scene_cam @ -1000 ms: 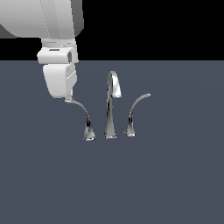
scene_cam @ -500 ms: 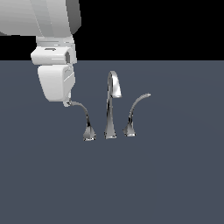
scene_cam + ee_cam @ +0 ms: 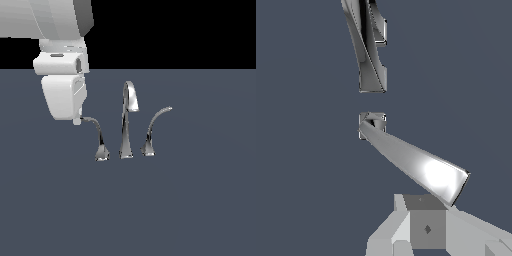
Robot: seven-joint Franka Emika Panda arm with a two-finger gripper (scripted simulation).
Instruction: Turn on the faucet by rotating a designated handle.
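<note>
Chrome, thin and long, the handle (image 3: 96,131) rose from a flared base on the exterior view's left of the faucet (image 3: 126,125) and arched over to a flat, level tip that reached toward the arm. That tip met the lower edge of the gripper (image 3: 77,120), which hung just above and to the exterior view's left of it; contact looked likely, though the pictures did not settle it. In the wrist view the handle (image 3: 411,162) ran as a bright, widening blade from its base to a squared end just over a grey finger (image 3: 426,227), lying beside it rather than between two fingers. Whether the fingers were spread or closed could not be told, since the white body hid them from outside and only one showed in the wrist view. Beyond the handle stood the tall hooked spout (image 3: 127,120), near but apart, and past it the shorter lever (image 3: 154,131) with its upturned tip, pointing to the exterior view's right. All three bases sat in a row on the flat dark surface (image 3: 190,210), which spread bare on every side of the set.
</note>
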